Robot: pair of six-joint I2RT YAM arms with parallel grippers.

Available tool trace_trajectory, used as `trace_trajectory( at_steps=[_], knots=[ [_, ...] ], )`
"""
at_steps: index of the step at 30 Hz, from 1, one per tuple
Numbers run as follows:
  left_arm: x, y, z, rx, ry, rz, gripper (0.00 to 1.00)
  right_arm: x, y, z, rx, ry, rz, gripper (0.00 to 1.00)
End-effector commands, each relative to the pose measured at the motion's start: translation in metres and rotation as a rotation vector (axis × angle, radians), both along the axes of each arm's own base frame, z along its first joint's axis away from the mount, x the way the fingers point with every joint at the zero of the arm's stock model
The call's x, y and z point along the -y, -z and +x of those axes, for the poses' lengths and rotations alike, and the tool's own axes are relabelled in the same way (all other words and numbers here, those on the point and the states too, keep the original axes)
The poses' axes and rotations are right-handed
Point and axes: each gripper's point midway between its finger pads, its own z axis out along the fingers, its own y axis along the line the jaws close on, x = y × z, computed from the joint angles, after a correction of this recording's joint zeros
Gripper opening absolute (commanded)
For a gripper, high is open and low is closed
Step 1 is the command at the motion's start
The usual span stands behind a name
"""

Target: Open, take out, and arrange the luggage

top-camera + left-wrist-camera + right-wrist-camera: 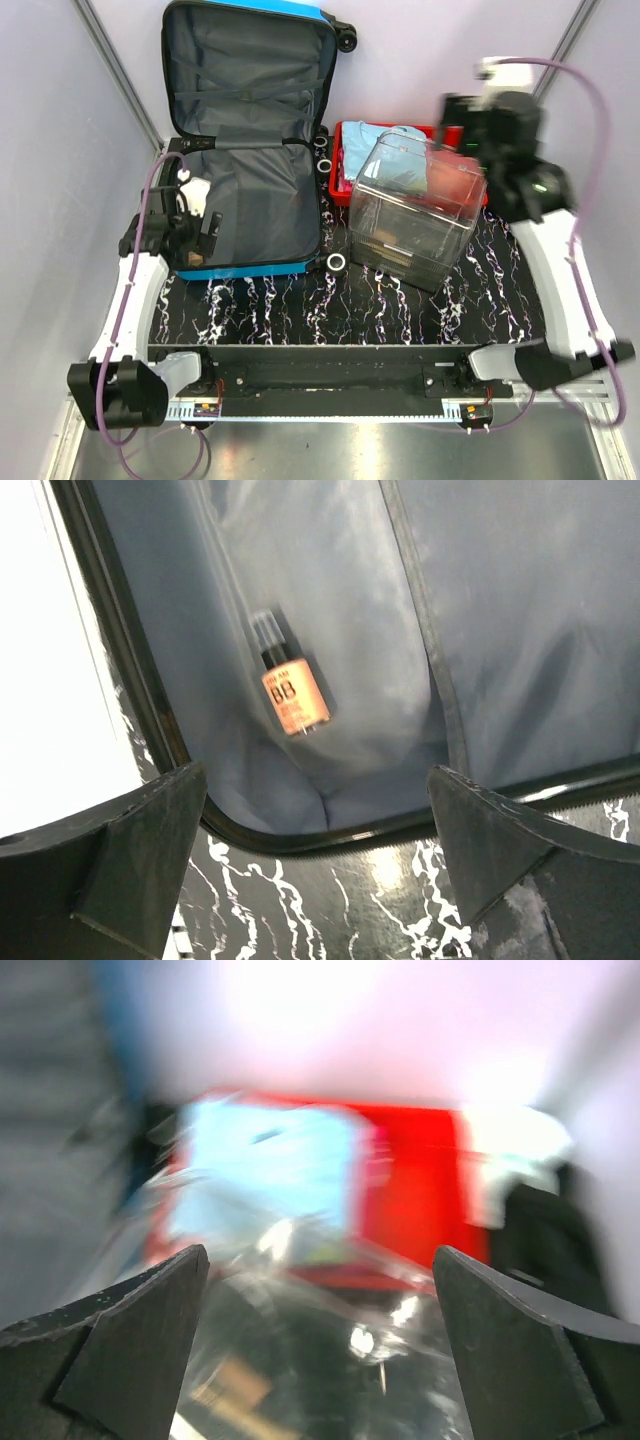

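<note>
L gripper (320, 865) is hanging wide open, empty, over the near rim of the luggage (250, 215), which is lying open at the table's (400, 300) left. R gripper (320, 1350) too is gaping empty, prob. above the clear bin (415, 215); view blurred. I am fearing the fingers (130, 850) snagging the slack lining (500, 600) around the orange bottle (291, 688).

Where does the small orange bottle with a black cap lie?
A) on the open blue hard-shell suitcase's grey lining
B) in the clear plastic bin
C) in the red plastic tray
A: the small orange bottle lies on the grey fabric lining of the blue suitcase.
</note>
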Motion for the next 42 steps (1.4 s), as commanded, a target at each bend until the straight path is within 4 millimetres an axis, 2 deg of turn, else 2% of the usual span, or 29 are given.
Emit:
trace_trajectory(
  at_steps=[1,2,4,5,6,7,8,10,11,13,14,16,17,18,19,21,22,24,25,31,42],
  knots=[
    [-0.008,-0.009,0.003,0.095,-0.077,-0.003,0.99,0.108,-0.041,-0.047,0.123,0.342,0.128,1.00],
    [-0.010,-0.005,0.000,0.095,-0.100,-0.004,0.99,0.125,-0.033,-0.052,0.110,0.406,0.110,1.00],
    [-0.015,-0.005,-0.002,0.111,-0.130,0.007,0.99,0.153,-0.031,-0.068,0.118,0.512,0.089,1.00],
    [-0.017,-0.001,-0.004,0.105,-0.155,0.007,0.99,0.168,-0.020,-0.072,0.095,0.582,0.054,1.00],
    [-0.018,0.000,-0.004,0.113,-0.170,0.002,0.99,0.175,-0.016,-0.075,0.088,0.612,0.047,1.00],
    [-0.019,-0.001,-0.004,0.120,-0.183,0.001,0.99,0.192,-0.009,-0.080,0.077,0.670,0.040,1.00],
    [-0.021,0.004,-0.007,0.112,-0.203,0.002,0.99,0.194,0.009,-0.078,0.040,0.678,0.048,1.00],
    [-0.024,0.004,-0.008,0.122,-0.220,0.006,0.99,0.217,0.022,-0.085,0.028,0.751,0.090,1.00],
    [-0.024,0.005,-0.008,0.122,-0.222,0.007,0.99,0.214,0.042,-0.080,-0.004,0.726,0.138,1.00],
    [-0.024,0.006,-0.010,0.128,-0.221,0.004,0.99,0.216,0.047,-0.080,0.042,0.722,0.197,0.99],
    [-0.025,0.007,-0.011,0.129,-0.223,0.009,0.99,0.219,0.072,-0.080,0.006,0.740,0.223,1.00],
    [-0.026,0.006,-0.012,0.142,-0.230,0.010,0.99,0.220,0.081,-0.083,0.030,0.750,0.258,1.00],
    [-0.026,0.006,-0.013,0.145,-0.231,0.009,0.99,0.221,0.101,-0.083,-0.001,0.764,0.277,1.00],
    [-0.026,0.005,-0.012,0.151,-0.231,0.004,0.99,0.220,0.105,-0.087,0.008,0.766,0.290,1.00],
    [-0.025,0.006,-0.013,0.151,-0.232,0.001,0.99,0.219,0.120,-0.085,-0.002,0.765,0.297,1.00],
    [-0.026,0.006,-0.012,0.160,-0.241,-0.003,0.99,0.215,0.127,-0.088,0.016,0.752,0.325,1.00],
    [-0.027,0.006,-0.012,0.159,-0.250,-0.004,0.99,0.212,0.139,-0.086,0.011,0.732,0.332,1.00],
    [-0.028,0.008,-0.013,0.149,-0.261,-0.006,0.99,0.208,0.141,-0.086,0.037,0.705,0.338,1.00],
    [-0.027,0.009,-0.012,0.144,-0.260,-0.007,0.99,0.206,0.154,-0.086,0.017,0.694,0.336,1.00],
    [-0.023,0.011,-0.014,0.132,-0.241,-0.026,0.99,0.199,0.171,-0.087,0.018,0.649,0.333,1.00],
    [-0.020,0.016,-0.017,0.118,-0.213,-0.033,0.99,0.193,0.172,-0.089,0.058,0.608,0.337,1.00]
  ],
)
